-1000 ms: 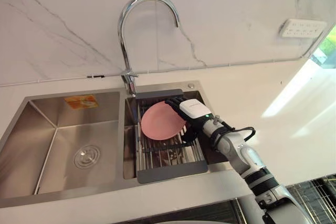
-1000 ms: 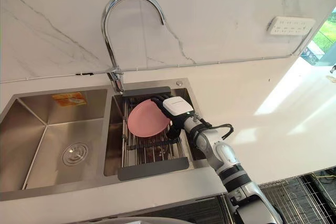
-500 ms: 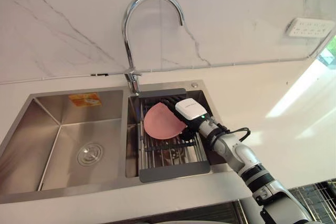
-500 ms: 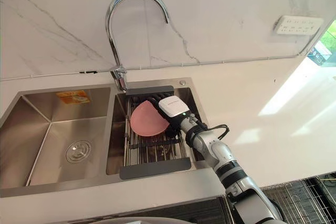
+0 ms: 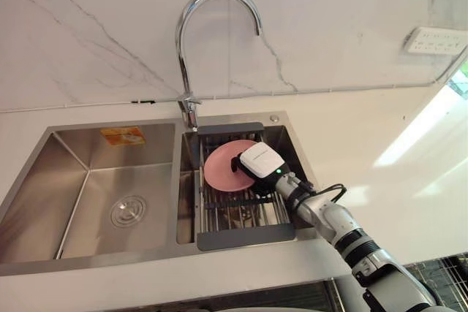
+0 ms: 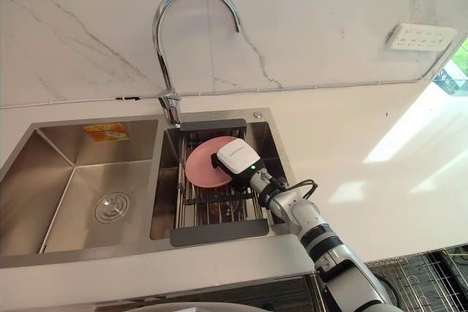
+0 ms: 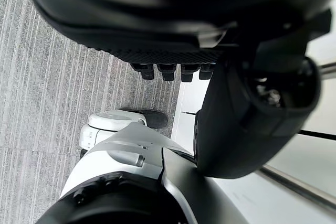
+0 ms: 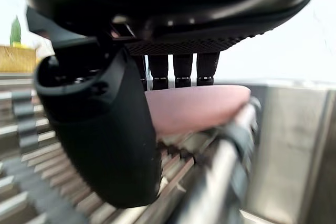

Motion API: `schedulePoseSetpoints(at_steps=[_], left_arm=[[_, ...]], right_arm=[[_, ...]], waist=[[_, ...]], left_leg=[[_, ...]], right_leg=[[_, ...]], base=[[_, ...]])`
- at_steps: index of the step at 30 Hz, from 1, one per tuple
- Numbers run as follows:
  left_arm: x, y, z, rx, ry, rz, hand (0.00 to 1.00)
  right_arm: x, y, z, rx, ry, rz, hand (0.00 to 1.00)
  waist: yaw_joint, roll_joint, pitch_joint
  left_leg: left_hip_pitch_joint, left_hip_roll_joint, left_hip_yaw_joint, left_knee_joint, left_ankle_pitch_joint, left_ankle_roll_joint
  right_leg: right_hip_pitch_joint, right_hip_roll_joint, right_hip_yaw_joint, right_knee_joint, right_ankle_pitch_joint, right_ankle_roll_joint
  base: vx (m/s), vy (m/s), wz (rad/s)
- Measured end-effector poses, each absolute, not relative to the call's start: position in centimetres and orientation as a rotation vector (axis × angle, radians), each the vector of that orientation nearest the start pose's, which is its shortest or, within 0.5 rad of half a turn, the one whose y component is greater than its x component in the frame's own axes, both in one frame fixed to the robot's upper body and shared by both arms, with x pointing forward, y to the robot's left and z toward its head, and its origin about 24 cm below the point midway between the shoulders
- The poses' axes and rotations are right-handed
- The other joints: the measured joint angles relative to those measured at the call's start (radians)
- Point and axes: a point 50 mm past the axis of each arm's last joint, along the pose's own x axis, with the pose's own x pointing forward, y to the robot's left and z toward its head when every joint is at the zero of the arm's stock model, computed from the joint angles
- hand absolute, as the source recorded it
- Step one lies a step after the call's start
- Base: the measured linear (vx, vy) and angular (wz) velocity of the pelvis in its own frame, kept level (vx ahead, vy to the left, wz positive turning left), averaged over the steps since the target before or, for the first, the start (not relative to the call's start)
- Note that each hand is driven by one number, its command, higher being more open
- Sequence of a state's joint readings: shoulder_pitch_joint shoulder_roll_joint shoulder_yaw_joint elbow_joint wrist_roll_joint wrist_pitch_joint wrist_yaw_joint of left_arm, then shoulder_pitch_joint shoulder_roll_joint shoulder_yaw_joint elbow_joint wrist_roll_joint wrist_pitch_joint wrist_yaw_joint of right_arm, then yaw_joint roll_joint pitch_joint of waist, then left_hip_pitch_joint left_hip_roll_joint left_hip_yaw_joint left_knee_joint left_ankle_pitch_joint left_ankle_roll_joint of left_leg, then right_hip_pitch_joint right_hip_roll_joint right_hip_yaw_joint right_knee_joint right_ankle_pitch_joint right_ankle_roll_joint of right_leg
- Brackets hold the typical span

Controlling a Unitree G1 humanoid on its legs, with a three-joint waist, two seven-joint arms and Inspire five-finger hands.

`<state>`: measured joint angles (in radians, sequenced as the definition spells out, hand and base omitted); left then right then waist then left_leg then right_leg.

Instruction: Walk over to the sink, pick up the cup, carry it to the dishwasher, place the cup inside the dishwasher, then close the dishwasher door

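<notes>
Ok, left eye view: two-basin sink set in a white desk, faucet between the basins, wall socket far right. A wire rack sits in the right basin. A pink plate is on the rack's back half, tilted, with its face turned up and toward the left basin. It's round, so no long axis from up here. The right hand covers the plate's right side.

Right eye view: same layout. Dark fingers wrap over the plate's face near its middle, with the drain in the left basin well apart.

Left wrist view: left hand hangs over grey floor, fingers in a loose row, holding nothing.

Right wrist view: plate is edge-on, a wide flat sliver lying across the rack bars, rim resting on them. The fingers come down on its far side and the thumb sits on the near side, so the rim is between them but not yet pinched.
</notes>
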<state>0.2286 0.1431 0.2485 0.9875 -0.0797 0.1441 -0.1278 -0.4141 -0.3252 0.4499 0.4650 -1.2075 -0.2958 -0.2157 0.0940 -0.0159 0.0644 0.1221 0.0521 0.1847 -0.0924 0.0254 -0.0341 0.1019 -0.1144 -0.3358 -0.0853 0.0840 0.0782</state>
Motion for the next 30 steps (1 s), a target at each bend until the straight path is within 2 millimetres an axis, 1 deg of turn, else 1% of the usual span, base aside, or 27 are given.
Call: schedulePoseSetpoints(at_steps=[3,6,10,14,24,26,28,30], left_arm=[[3.2,23.2,-16.4,-0.171,1.293,0.298,1.0],[3.6,23.3,-16.3,-0.17,1.285,0.296,1.0],[3.6,23.3,-16.3,-0.168,1.282,0.298,1.0],[3.6,23.2,-16.3,-0.172,1.282,0.309,1.0],[3.6,23.2,-16.3,-0.162,1.274,0.333,1.0],[3.7,23.1,-16.3,-0.157,1.271,0.33,1.0],[3.8,23.0,-16.3,-0.147,1.27,0.328,1.0],[3.9,23.0,-16.3,-0.139,1.268,0.324,1.0]], right_arm=[[30.1,-9.6,3.8,-1.575,-0.557,0.497,0.0],[30.1,-9.6,3.4,-1.584,-0.538,0.5,0.0],[30.1,-9.7,3.4,-1.575,-0.538,0.483,0.0],[30.1,-9.6,3.7,-1.551,-0.553,0.466,0.0],[29.8,-9.1,7.0,-1.411,-0.655,0.383,0.0],[29.4,-9.1,8.0,-1.354,-0.684,0.339,0.0],[29.5,-9.4,9.4,-1.301,-0.71,0.287,0.0],[29.5,-9.7,10.3,-1.272,-0.725,0.249,0.0]], waist=[[0.002,-0.004,0.003],[0.001,-0.008,0.006],[0.002,-0.008,0.006],[0.0,-0.006,0.008],[-0.015,0.001,0.015],[-0.016,0.003,0.016],[-0.016,0.006,0.018],[-0.017,0.007,0.019]], left_leg=[[-0.001,-0.001,-0.002,0.0,0.001,0.001],[-0.001,-0.001,-0.003,0.0,0.004,0.001],[-0.002,-0.001,-0.005,0.0,0.004,0.001],[-0.003,-0.002,-0.004,0.0,0.004,0.001],[-0.004,-0.001,0.005,0.001,0.004,0.001],[-0.004,0.001,0.008,0.001,0.004,0.001],[-0.004,0.0,0.009,0.005,0.004,0.001],[-0.004,0.001,0.01,0.005,0.004,0.001]], right_leg=[[0.001,-0.001,-0.002,0.0,0.0,0.0],[0.001,-0.001,-0.002,0.0,0.0,0.0],[0.001,-0.003,-0.002,0.0,0.0,0.0],[-0.001,-0.004,0.0,0.0,0.001,0.001],[-0.007,-0.003,0.01,0.0,0.002,0.002],[-0.009,-0.001,0.014,0.0,0.002,0.002],[-0.009,-0.001,0.015,0.0,0.003,0.002],[-0.009,-0.001,0.016,0.0,0.003,0.002]], base=[[0.0,0.0,0.0],[0.0,0.0,0.0],[0.0,0.0,0.0],[0.0,0.0,0.0],[0.0,0.0,-0.02],[0.0,0.0,-0.04],[0.0,0.0,0.0],[0.0,0.0,0.0]])
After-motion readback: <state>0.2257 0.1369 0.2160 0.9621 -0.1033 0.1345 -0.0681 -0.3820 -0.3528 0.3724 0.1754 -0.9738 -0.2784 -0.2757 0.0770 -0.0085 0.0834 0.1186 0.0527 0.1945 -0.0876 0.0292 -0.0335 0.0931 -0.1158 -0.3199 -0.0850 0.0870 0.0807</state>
